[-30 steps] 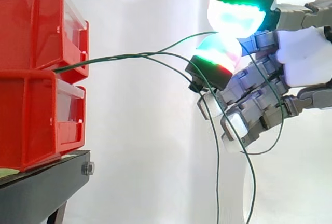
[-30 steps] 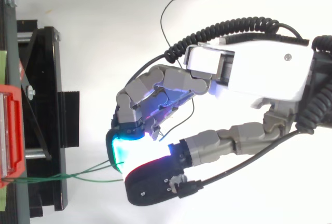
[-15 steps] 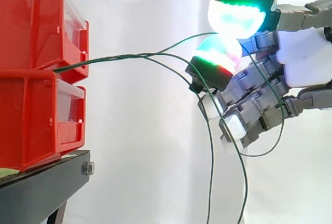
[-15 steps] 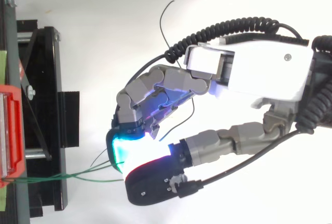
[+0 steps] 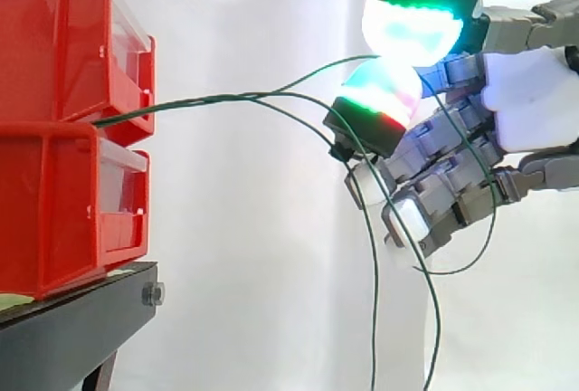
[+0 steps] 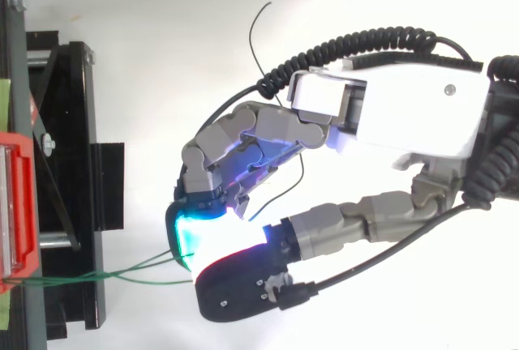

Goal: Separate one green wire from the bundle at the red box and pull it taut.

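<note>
Two stacked red bins (image 5: pixel 63 128) stand at the left on a black stand (image 5: pixel 81 323). A bundle of thin green wires (image 5: pixel 208 97) comes out between the bins and runs right. One green wire (image 5: pixel 312 72) rises away from the others into the pinch of my hand (image 5: pixel 529 101), between two glowing fingertips (image 5: pixel 412 29). It still bows slightly. Two other green wires (image 5: pixel 371 273) arc past the lower curled fingers and hang down. From above, the hand (image 6: pixel 389 115) sits right of the stand, with the wires (image 6: pixel 130 273) reaching its glowing pads.
The white curtain is behind everything. The black stand's frame (image 6: pixel 65 164) and the red bin's edge (image 6: pixel 16 204) lie along the left in the top view. A loose dark wire end (image 6: pixel 258 30) curls above the hand.
The hand has stayed in place with its pinch unchanged. The two hanging green wires have swung slightly sideways below the fingers.
</note>
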